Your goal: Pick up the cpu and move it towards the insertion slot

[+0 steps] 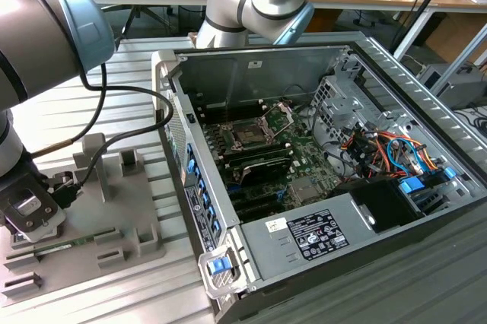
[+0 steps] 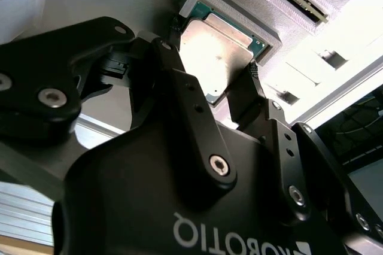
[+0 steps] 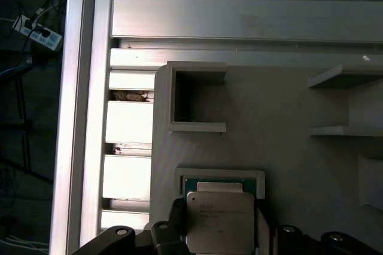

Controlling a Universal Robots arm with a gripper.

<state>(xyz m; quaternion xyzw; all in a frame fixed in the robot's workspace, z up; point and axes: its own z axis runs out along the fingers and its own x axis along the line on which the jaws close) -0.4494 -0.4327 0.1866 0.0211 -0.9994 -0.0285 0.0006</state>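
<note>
Looking at my pincer (image 2: 213,57), I see it closed on two sides of the cpu (image 3: 218,222), right at its pocket in the gray holder (image 3: 287,147), so I should lift straight and flat; the insertion slot (image 1: 249,135) sits well away from that holder.

Raised holder rim (image 3: 221,174) close around the cpu (image 3: 218,222), fingers (image 2: 170,51) alongside.

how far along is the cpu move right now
Done: the approach; the gripper is right over the cpu. In hand: the pick; the cpu lies in its grey nest, not visibly lifted. Left: the whole carry to the insertion slot inside the computer case, toward the exterior view's right.
</note>
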